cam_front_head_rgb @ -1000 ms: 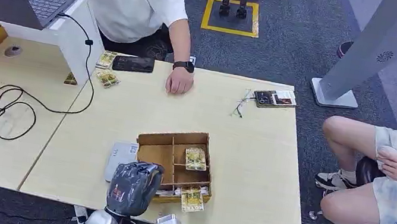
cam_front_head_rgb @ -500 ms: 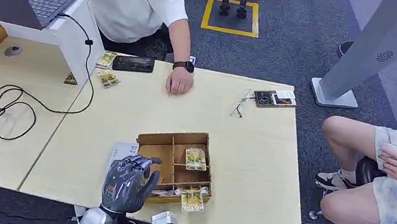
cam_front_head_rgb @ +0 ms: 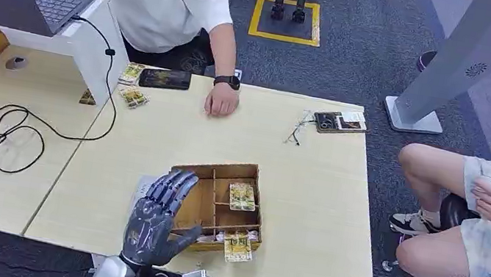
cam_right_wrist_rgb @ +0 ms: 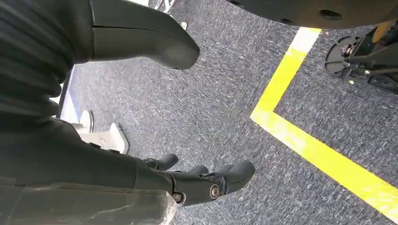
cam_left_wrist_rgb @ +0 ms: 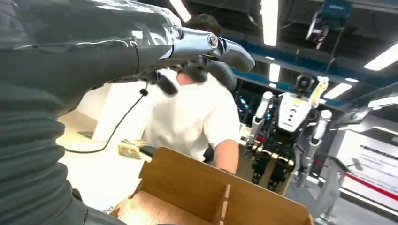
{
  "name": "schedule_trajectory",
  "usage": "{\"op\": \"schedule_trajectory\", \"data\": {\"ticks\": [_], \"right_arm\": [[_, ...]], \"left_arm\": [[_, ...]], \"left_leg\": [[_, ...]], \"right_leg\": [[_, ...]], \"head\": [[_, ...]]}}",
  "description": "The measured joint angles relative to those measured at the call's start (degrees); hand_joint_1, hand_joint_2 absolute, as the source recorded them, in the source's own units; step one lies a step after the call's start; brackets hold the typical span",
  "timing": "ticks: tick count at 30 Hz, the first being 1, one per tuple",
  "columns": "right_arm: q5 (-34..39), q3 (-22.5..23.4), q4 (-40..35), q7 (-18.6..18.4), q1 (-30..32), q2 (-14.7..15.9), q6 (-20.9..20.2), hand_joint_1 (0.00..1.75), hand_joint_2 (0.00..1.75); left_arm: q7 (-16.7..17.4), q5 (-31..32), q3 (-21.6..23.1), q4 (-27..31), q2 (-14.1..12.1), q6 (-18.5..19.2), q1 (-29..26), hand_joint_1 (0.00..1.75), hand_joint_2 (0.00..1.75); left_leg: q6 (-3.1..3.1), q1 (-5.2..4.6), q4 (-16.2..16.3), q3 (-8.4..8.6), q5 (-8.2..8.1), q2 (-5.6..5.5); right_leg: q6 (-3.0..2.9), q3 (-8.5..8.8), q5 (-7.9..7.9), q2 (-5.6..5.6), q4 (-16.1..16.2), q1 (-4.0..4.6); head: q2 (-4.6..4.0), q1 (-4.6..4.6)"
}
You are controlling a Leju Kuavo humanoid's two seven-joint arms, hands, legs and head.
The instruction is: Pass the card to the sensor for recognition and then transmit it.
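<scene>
Item one, the white sensor pad (cam_front_head_rgb: 145, 189) on the near table edge: over the last second my left hand (cam_front_head_rgb: 157, 220) has gone from a curled fist low by the table edge to a raised, flat spread, fingers wide apart and holding nothing; it now covers most of the pad and reaches over the left edge of the wooden tray (cam_front_head_rgb: 218, 197). Item two, that tray: partitioned, unmoved, just right of the pad. Item three, the cards: one card (cam_front_head_rgb: 242, 197) lies flat in an upper right compartment, another card (cam_front_head_rgb: 238, 246) sits at the front right corner, partly over the rim; neither is touched. I judge the hand has opened to prepare a pick, so the scan and the hand-over are both yet to come. Item four, my right hand (cam_right_wrist_rgb: 202, 180): hanging over grey carpet with a yellow line, fingers loosely apart and empty. Item five, far side: a seated person's hand (cam_front_head_rgb: 222, 100) rests on the table, likely the recipient.
</scene>
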State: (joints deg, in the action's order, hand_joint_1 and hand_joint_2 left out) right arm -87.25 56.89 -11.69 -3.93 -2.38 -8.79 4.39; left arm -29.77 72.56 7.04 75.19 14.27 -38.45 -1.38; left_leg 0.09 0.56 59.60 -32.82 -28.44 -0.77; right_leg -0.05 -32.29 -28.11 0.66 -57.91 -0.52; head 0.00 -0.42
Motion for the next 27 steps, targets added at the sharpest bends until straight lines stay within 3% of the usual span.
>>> {"op": "schedule_trajectory", "data": {"ticks": [6, 13, 21, 27], "right_arm": [[0.07, 0.0, 0.0, 0.0, 0.0, 0.0, 0.0, 0.0, 1.75], [0.09, 0.0, 0.0, 0.0, 0.0, 0.0, -0.02, 0.0, 1.75], [0.11, 0.02, 0.0, 0.15, 0.0, 0.09, -0.61, 0.0, 1.75], [0.13, 0.04, 0.0, 0.26, 0.0, 0.35, -0.79, 0.0, 1.75]], "left_arm": [[-3.45, -1.83, -1.0, 0.28, 0.24, 0.0, -0.27, 0.0, 1.75], [-3.78, -2.67, -1.46, 0.28, 0.31, 0.0, -0.38, 0.0, 1.75], [1.45, -1.75, 1.12, 0.24, -1.27, 0.0, -0.58, 0.0, 1.75], [8.4, 0.55, 6.96, -0.48, -6.69, 0.0, -0.32, 0.0, 1.75]], "left_leg": [[0.0, 0.0, 0.0, 0.0, 0.0, 0.0], [0.0, 0.0, 0.0, 0.0, 0.0, 0.0], [0.0, 0.0, 0.0, 0.0, 0.0, 0.0], [0.0, 0.01, -0.01, 0.02, 0.0, 0.01]], "right_leg": [[0.0, 0.0, 0.0, 0.0, 0.0, 0.0], [0.0, 0.0, 0.0, 0.0, 0.0, 0.0], [0.0, 0.0, 0.0, 0.0, 0.0, 0.0], [0.0, -0.02, 0.0, 0.01, -0.01, 0.0]], "head": [[0.0, 0.0], [0.0, 0.0], [0.0, 0.02], [0.0, 0.0]]}}
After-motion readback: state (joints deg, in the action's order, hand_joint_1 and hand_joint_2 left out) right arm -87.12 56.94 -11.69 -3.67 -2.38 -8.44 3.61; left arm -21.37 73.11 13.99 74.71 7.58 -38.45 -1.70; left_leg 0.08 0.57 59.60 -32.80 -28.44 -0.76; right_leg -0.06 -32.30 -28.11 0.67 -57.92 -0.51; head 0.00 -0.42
